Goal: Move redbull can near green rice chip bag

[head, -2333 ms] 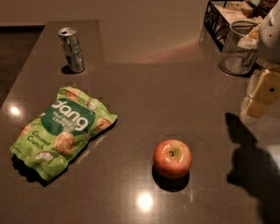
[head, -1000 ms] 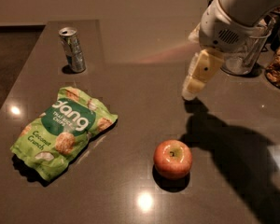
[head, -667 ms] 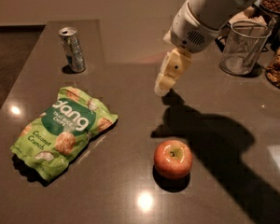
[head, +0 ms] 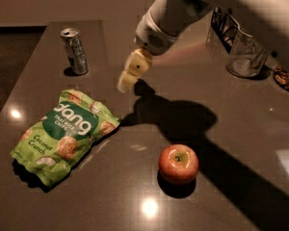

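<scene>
The redbull can (head: 74, 51) stands upright near the table's far left corner. The green rice chip bag (head: 65, 134) lies flat at the front left, a short way in front of the can. My gripper (head: 127, 78) hangs over the table's middle, to the right of the can and above the bag's far right corner. It touches neither of them and holds nothing that I can see. The white arm reaches in from the upper right.
A red apple (head: 178, 163) sits at the front centre. A clear glass cup (head: 244, 54) stands at the far right, with a dark wire basket (head: 220, 20) behind it. The table's left edge (head: 19, 88) runs close to the can.
The arm has swung in from the right edge to the table's middle, and the gripper is now much closer to the can. Can, bag and apple have not moved.
</scene>
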`<state>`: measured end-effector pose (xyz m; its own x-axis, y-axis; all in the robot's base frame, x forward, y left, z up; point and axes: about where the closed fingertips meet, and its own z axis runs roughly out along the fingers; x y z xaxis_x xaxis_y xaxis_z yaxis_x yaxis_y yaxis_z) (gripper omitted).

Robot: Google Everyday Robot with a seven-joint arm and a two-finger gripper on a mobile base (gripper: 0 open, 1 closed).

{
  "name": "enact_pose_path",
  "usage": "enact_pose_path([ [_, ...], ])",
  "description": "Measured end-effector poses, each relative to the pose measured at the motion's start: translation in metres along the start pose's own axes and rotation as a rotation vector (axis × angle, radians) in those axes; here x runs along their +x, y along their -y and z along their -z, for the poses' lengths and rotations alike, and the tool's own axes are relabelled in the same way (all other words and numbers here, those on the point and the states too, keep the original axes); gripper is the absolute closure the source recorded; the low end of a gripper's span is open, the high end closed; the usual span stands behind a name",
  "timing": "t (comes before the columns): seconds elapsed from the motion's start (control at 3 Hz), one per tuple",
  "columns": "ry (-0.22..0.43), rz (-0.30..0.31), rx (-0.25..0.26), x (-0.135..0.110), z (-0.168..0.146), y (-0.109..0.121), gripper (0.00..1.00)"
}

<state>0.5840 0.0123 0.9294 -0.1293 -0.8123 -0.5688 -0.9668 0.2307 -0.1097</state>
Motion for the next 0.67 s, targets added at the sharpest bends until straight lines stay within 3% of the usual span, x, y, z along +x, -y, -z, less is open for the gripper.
enact_pose_path([
  [0.67, 0.094, -0.027, 0.003, -0.061, -0.048, 0.024, 0.0],
])
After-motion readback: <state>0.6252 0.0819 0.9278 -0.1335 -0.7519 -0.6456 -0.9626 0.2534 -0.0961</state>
